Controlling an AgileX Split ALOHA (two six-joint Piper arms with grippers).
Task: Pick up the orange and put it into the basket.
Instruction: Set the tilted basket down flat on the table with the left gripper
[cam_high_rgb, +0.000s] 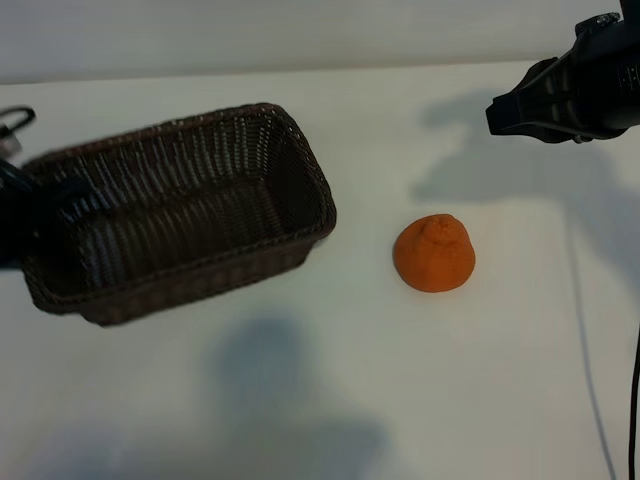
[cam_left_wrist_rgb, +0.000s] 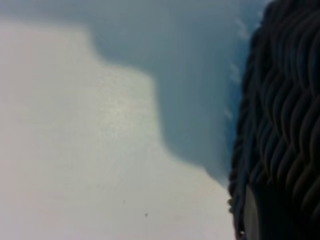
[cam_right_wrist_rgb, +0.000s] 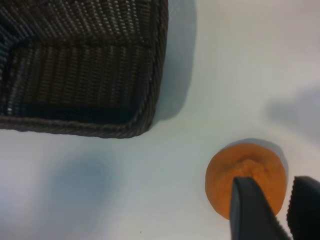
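Orange (cam_high_rgb: 434, 254) on the table, right gripper (cam_right_wrist_rgb: 286, 210) above it.
Its jaws stand apart, empty; the orange lies at the gripper's 7 o'clock in the exterior view.

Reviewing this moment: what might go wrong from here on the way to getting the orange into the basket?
1. The right gripper hangs above the orange with its fingers only narrowly apart; unless they widen, they may push the round fruit and roll it across the table.
2. The orange's sloping sides and knobby top could let it slip out of a pinch.
3. The left gripper is at the basket end wall; a pull or tilt there could shift the drop target.
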